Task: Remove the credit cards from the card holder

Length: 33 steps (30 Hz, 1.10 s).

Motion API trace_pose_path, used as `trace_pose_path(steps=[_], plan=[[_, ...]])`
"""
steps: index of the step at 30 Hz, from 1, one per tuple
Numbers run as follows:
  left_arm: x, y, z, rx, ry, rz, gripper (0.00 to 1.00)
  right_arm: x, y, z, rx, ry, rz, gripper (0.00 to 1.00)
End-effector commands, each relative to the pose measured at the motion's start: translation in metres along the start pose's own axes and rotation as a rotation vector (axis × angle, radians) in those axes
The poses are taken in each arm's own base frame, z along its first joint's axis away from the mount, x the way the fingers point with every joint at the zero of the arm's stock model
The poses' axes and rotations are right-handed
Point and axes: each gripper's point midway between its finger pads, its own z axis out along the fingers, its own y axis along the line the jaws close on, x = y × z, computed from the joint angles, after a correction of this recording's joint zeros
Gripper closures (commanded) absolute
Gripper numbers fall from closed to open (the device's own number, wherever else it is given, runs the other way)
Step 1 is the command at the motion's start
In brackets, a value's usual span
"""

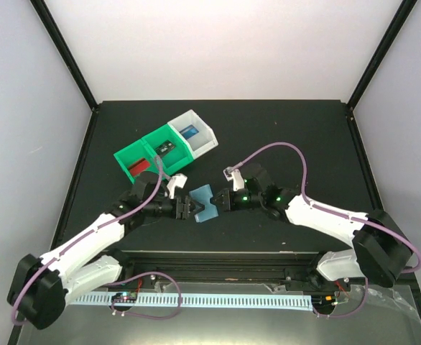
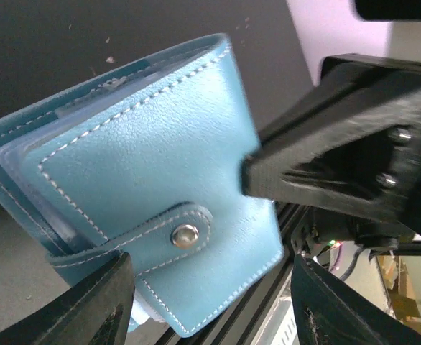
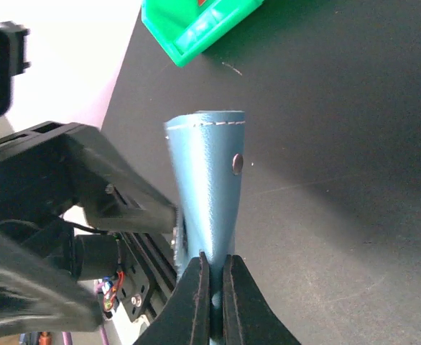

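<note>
The card holder (image 1: pixel 205 203) is a blue stitched folding sleeve, held up off the table between the two arms. Its strap is fastened by a metal snap (image 2: pixel 185 235). My right gripper (image 3: pixel 212 269) is shut on one edge of the card holder (image 3: pixel 207 180). My left gripper (image 2: pixel 209 262) is open, its jaws standing either side of the lower corner of the card holder (image 2: pixel 146 158) and its strap. A red card (image 1: pixel 139 167), a dark card (image 1: pixel 165 146) and a blue card (image 1: pixel 190 132) lie in the bins behind.
A row of bins stands just behind the grippers: two green bins (image 1: pixel 149 154) and a white bin (image 1: pixel 196 133). A green bin (image 3: pixel 196 29) shows at the top of the right wrist view. The table's metal front rail (image 1: pixel 218 255) runs below the holder.
</note>
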Motion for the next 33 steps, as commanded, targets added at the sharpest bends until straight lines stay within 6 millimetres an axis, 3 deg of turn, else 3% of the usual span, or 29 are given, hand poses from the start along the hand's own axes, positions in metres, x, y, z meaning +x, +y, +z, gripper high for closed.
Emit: trace_pose_path(steps=[1, 11, 18, 27, 33], plan=[[-0.012, -0.003, 0.014, -0.021, 0.001, 0.049, 0.40, -0.014, 0.029, -0.004, -0.052, -0.057, -0.048, 0.99], [0.008, 0.034, 0.043, -0.141, 0.096, 0.032, 0.45, 0.007, 0.028, -0.011, -0.064, -0.056, -0.051, 0.99], [0.009, 0.016, 0.052, -0.028, 0.107, 0.030, 0.48, 0.020, 0.020, -0.003, -0.021, -0.028, -0.056, 0.99], [0.018, -0.002, 0.055, 0.109, 0.146, 0.012, 0.36, 0.024, 0.001, 0.002, 0.081, -0.027, -0.048, 0.99], [0.012, 0.001, 0.049, 0.052, 0.115, 0.024, 0.39, 0.024, -0.008, 0.000, 0.129, -0.038, -0.052, 0.99]])
